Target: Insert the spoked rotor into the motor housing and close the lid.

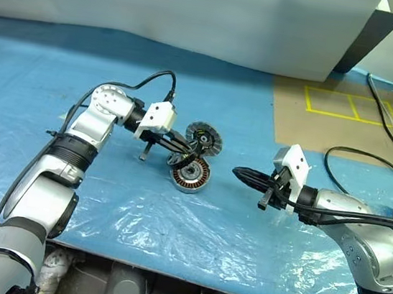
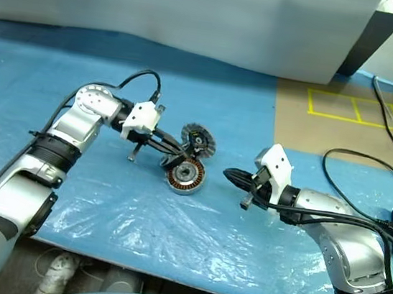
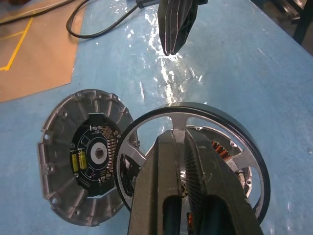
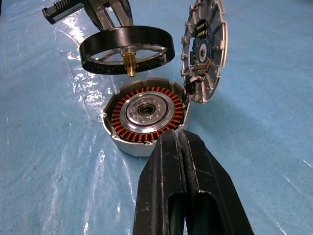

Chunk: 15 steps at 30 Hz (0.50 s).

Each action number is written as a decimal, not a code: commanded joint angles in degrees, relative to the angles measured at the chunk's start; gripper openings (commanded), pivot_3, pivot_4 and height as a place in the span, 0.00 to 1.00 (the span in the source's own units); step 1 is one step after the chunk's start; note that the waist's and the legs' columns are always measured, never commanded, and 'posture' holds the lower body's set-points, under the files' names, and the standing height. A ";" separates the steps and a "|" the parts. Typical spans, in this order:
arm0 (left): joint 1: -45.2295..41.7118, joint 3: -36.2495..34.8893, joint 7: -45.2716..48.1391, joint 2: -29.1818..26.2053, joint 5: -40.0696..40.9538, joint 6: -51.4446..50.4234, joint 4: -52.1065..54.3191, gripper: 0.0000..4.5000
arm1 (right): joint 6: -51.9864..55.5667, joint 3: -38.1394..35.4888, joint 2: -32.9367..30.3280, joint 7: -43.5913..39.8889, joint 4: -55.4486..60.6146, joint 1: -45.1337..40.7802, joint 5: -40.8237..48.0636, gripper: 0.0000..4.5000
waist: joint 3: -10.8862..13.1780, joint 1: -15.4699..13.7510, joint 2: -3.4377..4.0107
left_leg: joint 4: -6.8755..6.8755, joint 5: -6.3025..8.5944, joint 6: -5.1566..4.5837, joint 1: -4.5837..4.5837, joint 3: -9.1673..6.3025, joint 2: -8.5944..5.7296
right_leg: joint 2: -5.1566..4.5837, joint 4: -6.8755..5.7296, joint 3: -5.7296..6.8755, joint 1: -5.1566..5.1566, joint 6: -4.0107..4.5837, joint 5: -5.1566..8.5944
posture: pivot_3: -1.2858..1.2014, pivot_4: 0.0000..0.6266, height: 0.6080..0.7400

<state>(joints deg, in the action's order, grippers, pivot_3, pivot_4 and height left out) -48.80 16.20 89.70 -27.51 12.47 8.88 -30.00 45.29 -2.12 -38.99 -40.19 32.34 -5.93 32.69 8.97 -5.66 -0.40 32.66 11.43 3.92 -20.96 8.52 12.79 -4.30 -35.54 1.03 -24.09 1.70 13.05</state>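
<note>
Right now my left gripper (image 4: 113, 11), pinched on a spoke, holds the spoked rotor (image 4: 127, 50) just above the motor housing (image 4: 145, 115), lid (image 4: 204, 48) upright, right gripper (image 1: 240, 173) shut empty nearby: a tilted shaft could miss the hub.

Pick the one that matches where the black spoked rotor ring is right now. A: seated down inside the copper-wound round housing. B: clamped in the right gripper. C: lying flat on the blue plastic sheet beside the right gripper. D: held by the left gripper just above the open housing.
D: the left gripper holds the black spoked rotor ring in the air, its brass shaft hanging above the copper-wound round silver housing, whose hinged round grey lid stands open.
</note>
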 commanded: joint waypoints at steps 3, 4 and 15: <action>-0.20 -0.43 -1.31 1.19 -1.85 2.68 -0.79 0.03 | -0.21 -1.32 -0.43 1.02 1.65 -0.56 0.47 0.00 | 0.00 -0.01 0.00 | 0.01 0.00 0.00 0.00 0.00 -0.01 | -0.01 0.00 0.00 0.00 0.00 0.00 | 0.52 0.24 1.00; -0.36 -0.36 -1.71 1.76 -2.20 2.83 -1.13 0.03 | -0.35 -1.23 -0.63 1.08 1.38 -0.74 0.18 0.00 | 0.00 -0.02 0.00 | 0.01 0.00 0.00 0.01 0.00 -0.01 | -0.01 0.00 0.00 0.00 0.00 0.00 | 0.52 0.24 1.00; 0.05 1.81 -0.70 1.83 -6.96 6.07 -2.70 0.03 | -0.43 -0.60 -0.56 2.15 1.05 -0.15 -0.60 0.00 | 0.00 0.01 0.00 | 0.01 0.00 0.00 0.00 0.00 0.00 | 0.00 0.01 -0.01 0.00 -0.01 0.00 | 0.52 0.24 1.00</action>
<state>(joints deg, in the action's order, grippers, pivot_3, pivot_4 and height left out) -48.67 17.52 88.48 -24.67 6.83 13.48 -32.75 45.32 -2.08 -39.25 -38.38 32.22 -5.96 32.13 8.97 -5.66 -0.40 32.67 11.43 3.92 -20.96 8.52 12.78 -4.30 -35.53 1.02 -24.09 1.69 13.05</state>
